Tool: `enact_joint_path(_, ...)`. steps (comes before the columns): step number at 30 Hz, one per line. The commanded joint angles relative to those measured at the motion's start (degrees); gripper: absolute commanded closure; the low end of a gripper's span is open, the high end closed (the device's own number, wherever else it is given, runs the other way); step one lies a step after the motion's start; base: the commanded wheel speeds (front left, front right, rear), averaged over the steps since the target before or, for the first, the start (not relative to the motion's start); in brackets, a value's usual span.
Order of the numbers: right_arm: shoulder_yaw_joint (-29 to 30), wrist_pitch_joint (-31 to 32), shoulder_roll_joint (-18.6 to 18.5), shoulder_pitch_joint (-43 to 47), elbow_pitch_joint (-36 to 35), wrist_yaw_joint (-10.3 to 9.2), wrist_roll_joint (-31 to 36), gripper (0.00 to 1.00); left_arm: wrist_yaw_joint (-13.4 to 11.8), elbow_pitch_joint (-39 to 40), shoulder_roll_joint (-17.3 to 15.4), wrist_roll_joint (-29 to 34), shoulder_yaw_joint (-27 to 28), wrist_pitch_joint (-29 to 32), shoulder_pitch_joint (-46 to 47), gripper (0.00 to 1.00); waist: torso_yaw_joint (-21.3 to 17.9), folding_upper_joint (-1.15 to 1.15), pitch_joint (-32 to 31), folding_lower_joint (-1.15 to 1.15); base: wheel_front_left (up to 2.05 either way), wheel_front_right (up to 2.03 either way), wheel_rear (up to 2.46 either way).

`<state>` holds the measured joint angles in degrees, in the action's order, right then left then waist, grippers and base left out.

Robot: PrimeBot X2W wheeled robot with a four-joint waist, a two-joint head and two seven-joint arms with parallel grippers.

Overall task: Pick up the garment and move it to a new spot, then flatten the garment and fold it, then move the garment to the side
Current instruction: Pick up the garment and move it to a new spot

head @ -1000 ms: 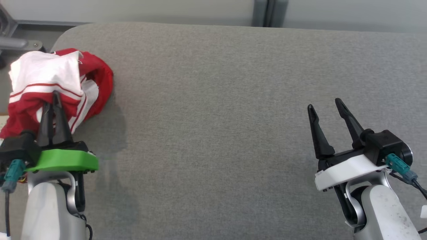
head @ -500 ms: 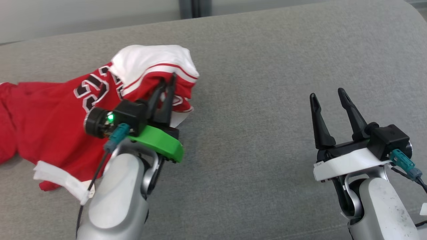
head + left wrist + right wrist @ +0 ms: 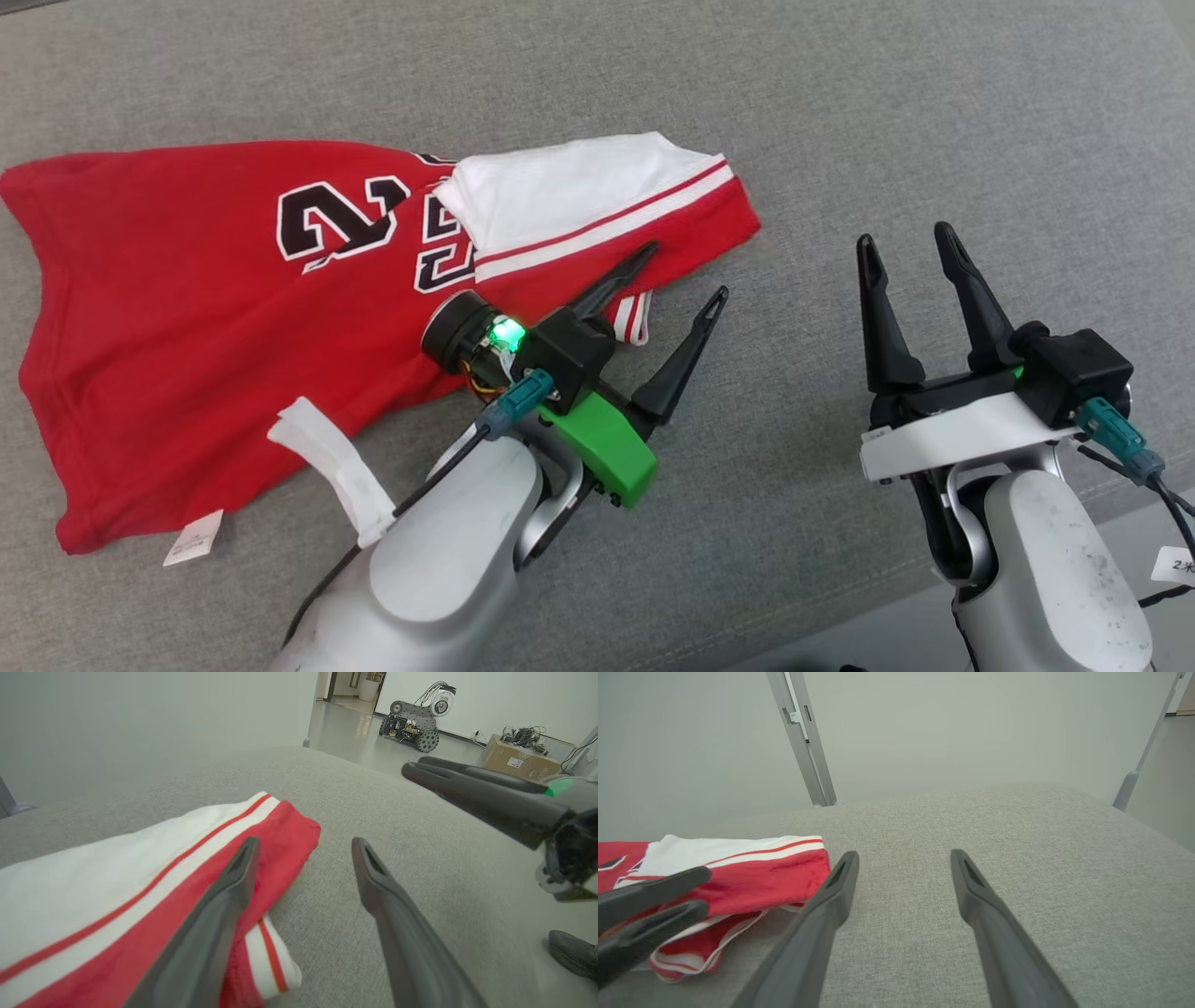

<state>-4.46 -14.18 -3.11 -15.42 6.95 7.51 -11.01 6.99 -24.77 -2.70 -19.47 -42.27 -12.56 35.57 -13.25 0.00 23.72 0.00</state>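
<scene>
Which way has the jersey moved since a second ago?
Yes: the jersey went from the left corner of the grey cushion inward, toward the right gripper.

Table: bears the garment, spread on its left half, a folded layer on top at the right end.
Left gripper: at the garment's near right edge, one finger above the cloth, the other over bare table.
Right gripper: right of both, apart from the garment.
Floor beyond the table: wheeled machine, box to its right.
</scene>
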Motion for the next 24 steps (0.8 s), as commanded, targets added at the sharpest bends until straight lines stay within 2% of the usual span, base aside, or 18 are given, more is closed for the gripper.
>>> enact_joint_path(1,-0.1,-0.4,0.0,-0.6,0.4,-0.04,-0.1,0.0,-0.7,0.4,-0.4,0.0,0.0,-0.9,1.1,0.0,0.0,0.0,0.1,0.0,0.0,0.0,0.0)
enact_joint_path(5,-0.1,-0.5,-0.1,-0.2,1.1,-0.05,0.7,0.0,-2.7,2.8,-0.5,0.5,1.5,-2.3,0.6,0.0,3.0,0.0,-3.0,0.0,0.0,0.0,0.0)
enact_joint_path(9,0.2,0.0,-0.8,1.1,1.2,-0.05,1.2,0.0,-5.6,6.4,-2.2,0.3,5.4,-2.6,-2.8,0.0,6.2,0.0,-6.3,0.0,0.0,0.0,0.0)
enact_joint_path(16,0.7,2.1,-1.5,3.3,-0.2,-0.05,1.4,0.0,-10.9,12.7,-6.4,-1.4,16.4,-2.6,-10.7,0.0,11.5,0.0,-10.1,0.0,0.0,0.0,0.0)
enact_joint_path(20,1.0,3.3,-1.8,4.7,-1.0,-0.05,1.5,0.0,-12.8,13.9,-7.9,-2.7,22.7,-2.6,-16.1,0.0,13.8,0.0,-11.9,0.0,0.0,0.0,0.0)
enact_joint_path(24,1.4,4.4,-1.9,6.2,-1.6,-0.05,1.5,0.0,-13.4,14.5,-8.6,-3.0,27.6,-2.6,-20.8,0.0,15.4,0.0,-13.6,0.0,0.0,0.0,0.0)
